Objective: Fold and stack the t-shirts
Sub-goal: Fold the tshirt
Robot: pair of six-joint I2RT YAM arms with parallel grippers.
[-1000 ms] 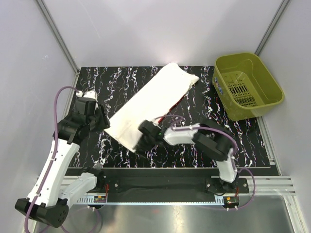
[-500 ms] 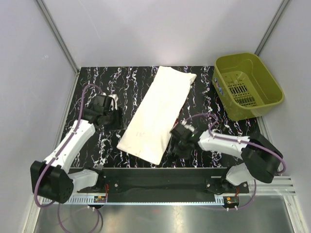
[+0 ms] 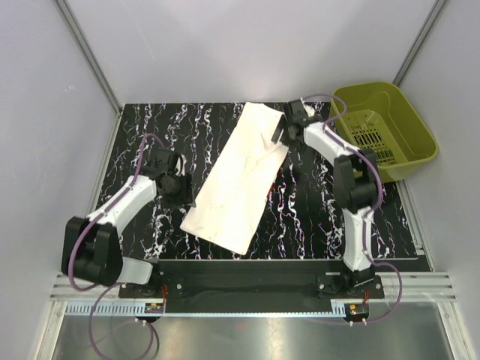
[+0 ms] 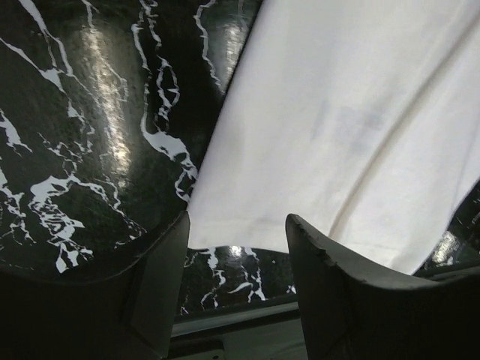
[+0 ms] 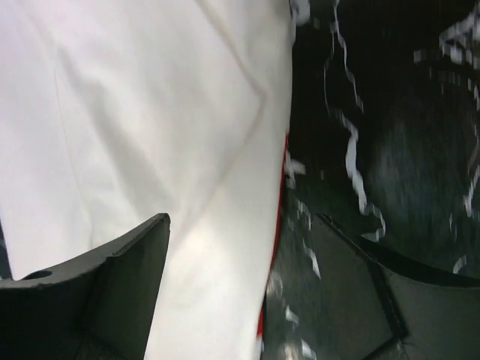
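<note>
A white t-shirt [image 3: 236,176], folded into a long strip, lies slanted across the black marbled table [image 3: 315,217]. My left gripper [image 3: 182,193] sits low at the strip's near left edge, open, with nothing between its fingers [image 4: 161,277]; in the left wrist view the shirt [image 4: 352,112] has its near corner just ahead of them. My right gripper [image 3: 281,133] hovers at the strip's far right corner, open. In the right wrist view the shirt's [image 5: 150,112] long edge runs between its fingers [image 5: 139,277], and a thin red edge [image 5: 283,187] shows under the white cloth.
An olive-green plastic basket [image 3: 390,166] stands at the back right of the table, close to the right arm's elbow. Grey walls enclose the table on three sides. The metal rail with both arm bases runs along the near edge.
My right gripper let go at the shirt's near edge, opened wide and swung to the far right corner. The strip now lies steeper. My left gripper opened a little and slid toward the shirt.
</note>
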